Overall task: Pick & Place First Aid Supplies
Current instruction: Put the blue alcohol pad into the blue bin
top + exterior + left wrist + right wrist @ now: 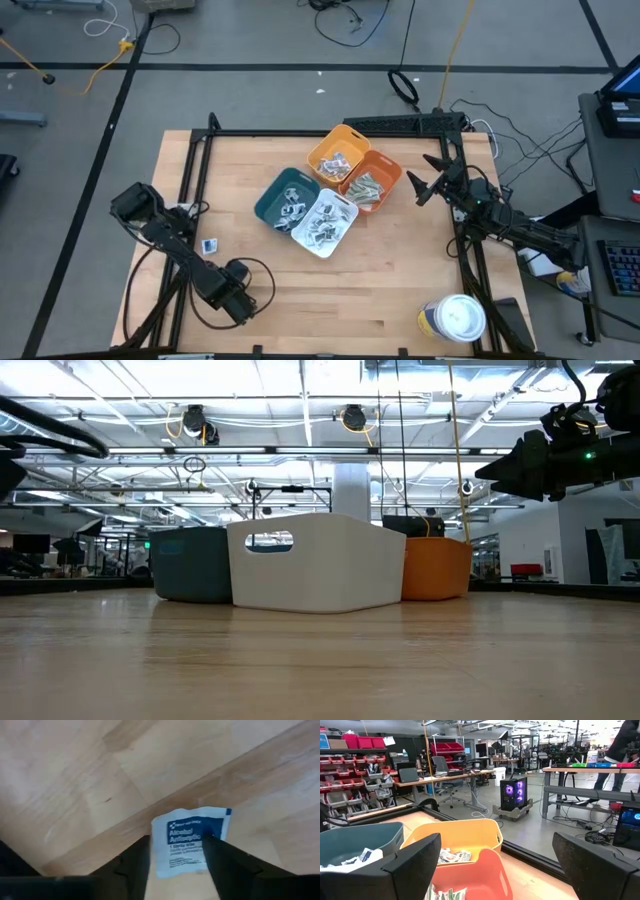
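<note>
High view: the wooden table (380,290) carries four plastic bins, teal (268,199), white (343,231), orange (392,172) and yellow (328,143), all holding small packets. The right gripper (424,178) hovers released beside the orange bin. The left gripper (176,862) straddles a small white-and-blue alcohol wipe packet (190,840) lying on the table, not yet clenched.

- The table (380,290) is showing pale wood planks, smooth with a faint sheen.
- The packet (191,841) is looking like glossy white paper or foil, printed blue.
- The left gripper (175,865) fingers (132,867) are looking matt black.
- The white bin (318,563), teal bin (190,565) and orange bin (437,568) are showing smooth matt plastic.
</note>
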### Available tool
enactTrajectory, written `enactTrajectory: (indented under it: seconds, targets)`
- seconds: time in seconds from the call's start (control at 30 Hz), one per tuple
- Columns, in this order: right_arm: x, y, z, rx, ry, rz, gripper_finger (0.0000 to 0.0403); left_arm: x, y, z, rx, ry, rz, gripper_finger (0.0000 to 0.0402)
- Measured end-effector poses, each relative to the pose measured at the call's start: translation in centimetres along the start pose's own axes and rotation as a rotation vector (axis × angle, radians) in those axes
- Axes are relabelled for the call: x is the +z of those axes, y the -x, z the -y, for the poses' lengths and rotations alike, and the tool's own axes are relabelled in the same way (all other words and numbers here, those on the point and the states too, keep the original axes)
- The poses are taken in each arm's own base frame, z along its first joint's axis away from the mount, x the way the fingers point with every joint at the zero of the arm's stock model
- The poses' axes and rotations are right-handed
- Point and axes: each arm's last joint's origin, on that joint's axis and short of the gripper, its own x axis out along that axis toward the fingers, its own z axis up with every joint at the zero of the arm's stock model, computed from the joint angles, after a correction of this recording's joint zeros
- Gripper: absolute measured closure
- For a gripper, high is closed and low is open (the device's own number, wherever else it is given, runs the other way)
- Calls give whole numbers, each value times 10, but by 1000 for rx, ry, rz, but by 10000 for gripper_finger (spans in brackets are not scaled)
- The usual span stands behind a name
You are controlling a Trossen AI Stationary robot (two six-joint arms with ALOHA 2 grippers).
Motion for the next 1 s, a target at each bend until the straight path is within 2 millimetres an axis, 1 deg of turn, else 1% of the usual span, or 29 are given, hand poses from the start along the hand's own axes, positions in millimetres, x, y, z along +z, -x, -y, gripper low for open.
enactTrajectory:
  seconds: [0.07, 0.23, 0.27, 0.4, 0.5, 0.57, 0.63, 0.83, 1.0]
  targets:
    - [0, 0, 0, 0, 0, 0, 25, 0, -1, 0, -4, -1, -2, 243]
    - [0, 0, 0, 0, 0, 0, 25, -2, -2, 0, -10, -29, -1, 370]
    - [0, 0, 0, 0, 0, 0, 25, -2, -3, 0, -10, -35, 7, 384]
    - [0, 0, 0, 0, 0, 0, 25, -2, -2, 0, -11, -41, 4, 392]
    - [0, 0, 0, 0, 0, 0, 25, -2, 8, -5, -25, -44, -1, 398]
    - [0, 0, 0, 0, 0, 0, 25, 0, 18, -13, -22, -33, 5, 399]
    - [0, 0, 0, 0, 0, 0, 25, 2, 33, -20, -39, -25, 12, 399]
    - [0, 0, 0, 0, 0, 0, 25, 10, 67, -43, -98, -68, 19, 400]
    - [0, 0, 0, 0, 0, 0, 25, 14, 91, -64, -148, -104, 21, 400]
